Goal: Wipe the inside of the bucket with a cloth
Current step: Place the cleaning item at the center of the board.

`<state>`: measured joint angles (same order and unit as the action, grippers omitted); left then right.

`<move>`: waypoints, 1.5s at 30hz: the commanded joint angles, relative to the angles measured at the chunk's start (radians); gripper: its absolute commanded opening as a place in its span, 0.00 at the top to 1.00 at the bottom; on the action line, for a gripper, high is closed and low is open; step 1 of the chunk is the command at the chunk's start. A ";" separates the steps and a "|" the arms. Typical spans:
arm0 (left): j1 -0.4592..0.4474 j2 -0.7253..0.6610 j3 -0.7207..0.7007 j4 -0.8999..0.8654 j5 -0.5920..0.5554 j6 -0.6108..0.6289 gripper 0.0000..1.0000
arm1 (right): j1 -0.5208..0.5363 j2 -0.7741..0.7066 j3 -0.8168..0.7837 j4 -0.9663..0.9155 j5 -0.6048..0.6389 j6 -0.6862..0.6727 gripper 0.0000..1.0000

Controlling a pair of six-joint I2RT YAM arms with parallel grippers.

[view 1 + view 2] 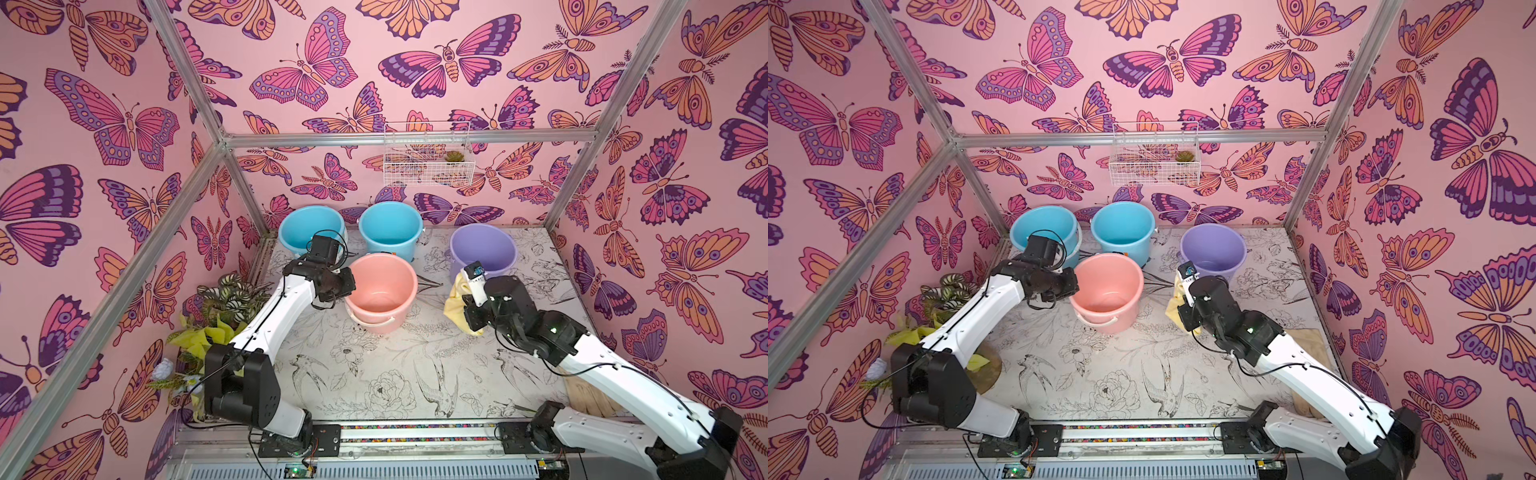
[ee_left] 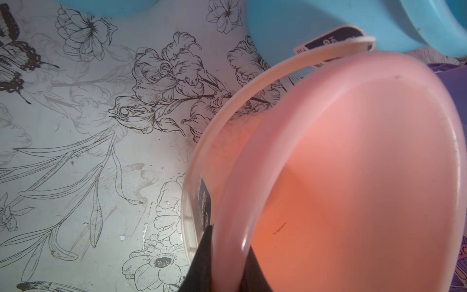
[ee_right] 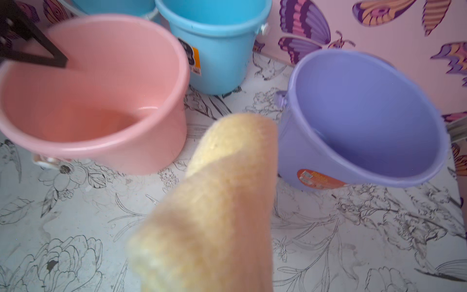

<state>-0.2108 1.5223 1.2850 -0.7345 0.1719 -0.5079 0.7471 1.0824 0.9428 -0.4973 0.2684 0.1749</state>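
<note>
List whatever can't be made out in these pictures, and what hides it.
- Right gripper: jaws buried in the cloth in the right wrist view, under the wrist in both top views.
- Purple bucket: sticker print blurred in the right wrist view.
- Left gripper: only finger ends show on the pink bucket rim, cut off by the left wrist view's edge.
- Tan mat: mostly under the right arm in a top view.

Overhead stereo pair, close wrist cams
</note>
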 commanded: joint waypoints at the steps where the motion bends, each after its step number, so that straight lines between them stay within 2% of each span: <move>1: 0.021 0.014 0.036 0.007 0.011 0.031 1.00 | -0.013 0.049 -0.052 0.066 -0.011 0.106 1.00; 6: 0.043 0.032 0.027 0.007 0.017 0.043 1.00 | -0.031 0.153 -0.117 0.174 -0.067 0.139 1.00; 12: 0.044 0.035 0.009 0.006 0.033 0.046 0.87 | -0.071 0.262 -0.169 0.279 -0.129 0.175 1.00; 17: 0.044 0.020 0.002 0.010 0.051 0.051 0.74 | -0.080 0.327 -0.188 0.320 -0.148 0.187 0.90; 21: 0.044 -0.005 0.001 0.010 0.058 0.050 0.65 | -0.082 0.330 -0.193 0.321 -0.156 0.195 0.76; 30: 0.045 -0.107 0.006 0.001 0.043 0.045 0.48 | -0.087 0.241 -0.169 0.223 -0.148 0.201 0.38; 35: 0.045 -0.179 -0.005 -0.006 0.000 0.037 0.34 | -0.087 0.162 -0.133 0.143 -0.161 0.194 0.19; 39: 0.044 -0.239 -0.038 -0.004 -0.053 0.039 0.19 | -0.095 0.092 -0.083 0.058 -0.154 0.180 0.03; 43: 0.045 -0.306 -0.078 -0.003 -0.109 0.044 0.01 | -0.112 0.031 -0.058 0.030 -0.163 0.178 0.01; 45: 0.046 -0.330 -0.098 0.000 -0.137 0.043 0.01 | -0.120 0.004 -0.038 0.005 -0.164 0.173 0.01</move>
<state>-0.1738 1.2201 1.2209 -0.7303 0.1020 -0.4744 0.6403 1.1156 0.8673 -0.4171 0.1104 0.3580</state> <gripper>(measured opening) 0.989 0.986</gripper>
